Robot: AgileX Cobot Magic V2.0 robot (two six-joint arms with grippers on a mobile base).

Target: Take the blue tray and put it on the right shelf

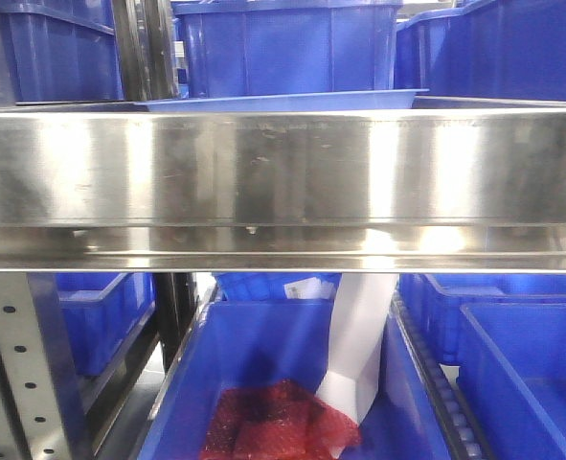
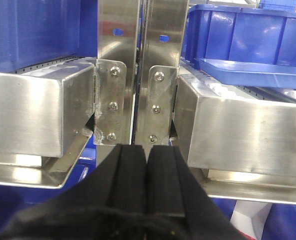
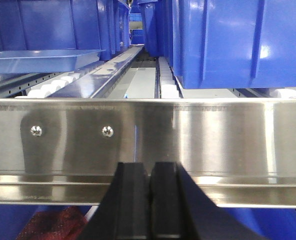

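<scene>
Blue tray sits on the right shelf, just behind the front lip, near the upright at its left end; deep blue bins stand behind it. Placement looks done.

Left gripper clenched, empty, facing the upright brackets. Right gripper clenched, empty, close to the lip.

Risks: both pincers sit tight against steel; lifting or advancing could clip the lip or brackets. Tray rides on rollers, so a knock might send it rolling or skew it toward the front edge.

No readable labels or branding anywhere.
</scene>
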